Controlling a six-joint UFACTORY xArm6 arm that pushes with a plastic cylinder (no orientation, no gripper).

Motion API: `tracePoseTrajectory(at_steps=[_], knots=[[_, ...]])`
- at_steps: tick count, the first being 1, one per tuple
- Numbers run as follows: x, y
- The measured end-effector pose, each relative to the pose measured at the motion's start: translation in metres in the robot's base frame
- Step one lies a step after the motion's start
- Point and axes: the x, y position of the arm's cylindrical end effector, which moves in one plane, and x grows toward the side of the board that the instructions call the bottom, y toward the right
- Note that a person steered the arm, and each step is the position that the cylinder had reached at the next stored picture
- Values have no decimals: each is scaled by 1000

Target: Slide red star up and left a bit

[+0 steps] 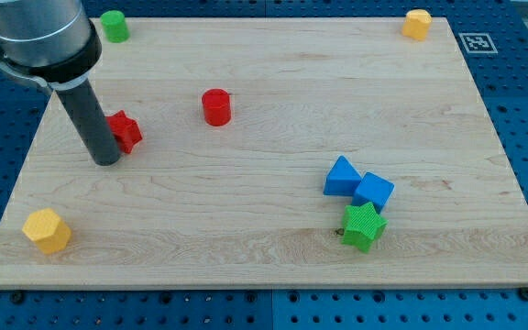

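Note:
The red star (pixel 126 130) lies at the view's left on the wooden board (pixel 264 257), partly hidden behind my dark rod. My tip (pixel 106 160) rests on the board just below and left of the star, touching or nearly touching its left side. A red cylinder (pixel 216 106) stands to the right of the star, well apart from it.
A green cylinder (pixel 114 26) sits at the top left corner and a yellow block (pixel 416 24) at the top right. A yellow hexagonal block (pixel 46 229) sits at the bottom left. Two blue blocks (pixel 342 176) (pixel 373 192) and a green star (pixel 363 225) cluster at the lower right.

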Motion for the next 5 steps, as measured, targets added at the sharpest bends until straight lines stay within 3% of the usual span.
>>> tracePoseTrajectory(at_steps=[2, 5], knots=[[-1, 41], [-4, -38]])
